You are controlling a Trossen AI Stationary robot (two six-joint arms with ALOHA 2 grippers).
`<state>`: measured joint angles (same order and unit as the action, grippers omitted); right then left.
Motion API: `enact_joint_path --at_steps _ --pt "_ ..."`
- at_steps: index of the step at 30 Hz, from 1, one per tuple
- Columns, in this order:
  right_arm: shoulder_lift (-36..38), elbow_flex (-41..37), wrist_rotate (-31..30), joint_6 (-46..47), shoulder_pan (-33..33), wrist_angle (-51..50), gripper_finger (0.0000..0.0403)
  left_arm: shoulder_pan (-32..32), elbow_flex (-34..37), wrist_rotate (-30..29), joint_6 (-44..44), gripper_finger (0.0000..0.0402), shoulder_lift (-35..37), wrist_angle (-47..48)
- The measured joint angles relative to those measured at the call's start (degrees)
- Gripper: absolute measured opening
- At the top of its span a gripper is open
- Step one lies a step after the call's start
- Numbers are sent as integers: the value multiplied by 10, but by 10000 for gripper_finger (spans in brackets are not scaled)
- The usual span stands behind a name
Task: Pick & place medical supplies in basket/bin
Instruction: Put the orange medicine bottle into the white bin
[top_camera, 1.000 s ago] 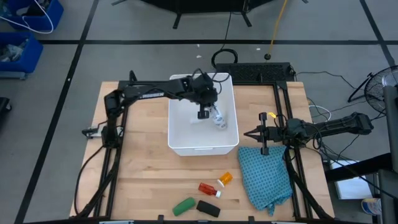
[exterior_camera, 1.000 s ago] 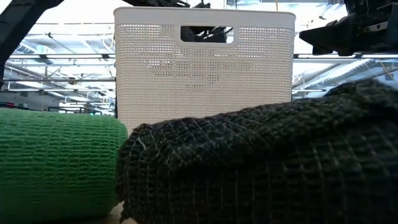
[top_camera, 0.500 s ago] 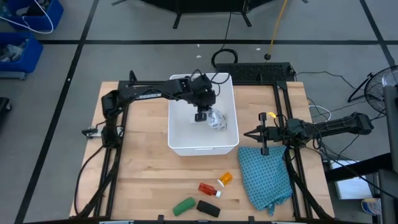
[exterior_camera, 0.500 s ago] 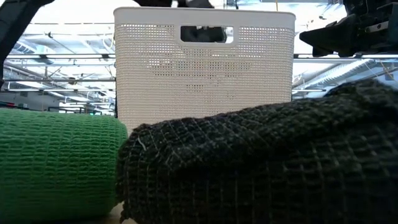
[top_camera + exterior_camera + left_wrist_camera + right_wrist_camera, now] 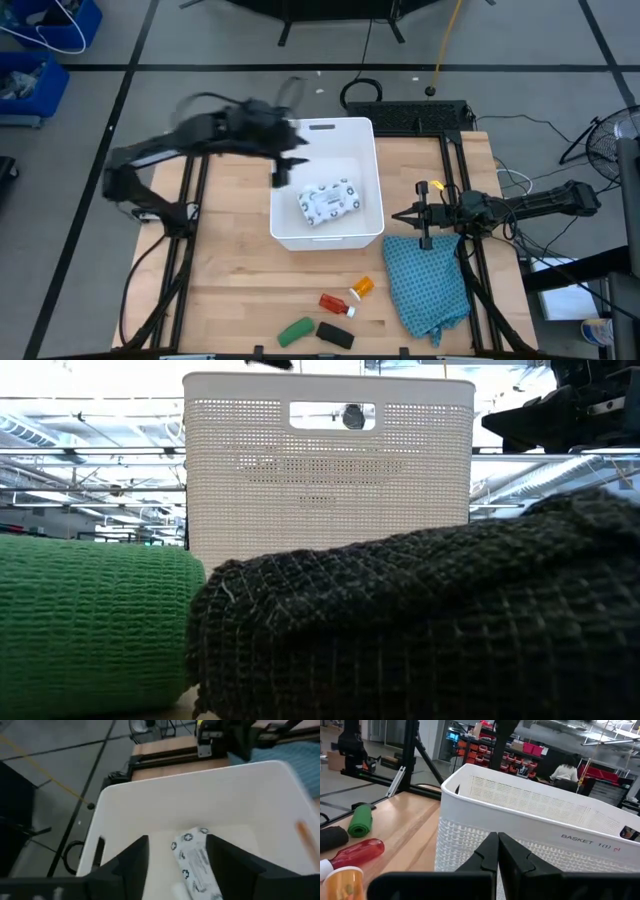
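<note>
The white bin [image 5: 325,238] stands at mid-table. The white printed packet [image 5: 328,202] lies flat on the bin's floor and also shows in the left wrist view [image 5: 196,866]. My left gripper [image 5: 279,170] is open and empty above the bin's left rim, its fingers [image 5: 227,857] framing the packet from afar. The orange vial [image 5: 362,287], red tube [image 5: 335,304], green oblong [image 5: 295,331] and black oblong [image 5: 336,335] lie on the table near its front edge. My right gripper [image 5: 425,215] waits shut to the right of the bin. The small white cylinder shows beside the packet on the bin's floor.
The teal checked cloth [image 5: 428,285] lies at the front right, beside the loose items. In the right wrist view the bin's perforated wall [image 5: 530,820] stands just ahead of the shut fingers. Bare wood lies left of the bin.
My left gripper has let go of the white packet and swung up and toward the table's left edge, out of the bin. The packet has dropped and now lies flat on the bin's floor.
</note>
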<state>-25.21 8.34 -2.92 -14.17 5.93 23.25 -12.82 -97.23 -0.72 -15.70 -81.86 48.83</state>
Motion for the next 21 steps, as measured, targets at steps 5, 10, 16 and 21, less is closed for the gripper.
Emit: enact_joint_path --at_steps 5,10,16,21 --pt "0 0 0 0 0 1 0 38 12 -36 21 87 92 84" --pt "0 0 1 15 0 2 0 79 131 -26 33 14 203 43" --pt "0 0 2 16 1 2 0 127 406 50 5 4 353 -200" --pt "0 0 2 18 1 3 0 159 599 27 -2 3 449 -355"
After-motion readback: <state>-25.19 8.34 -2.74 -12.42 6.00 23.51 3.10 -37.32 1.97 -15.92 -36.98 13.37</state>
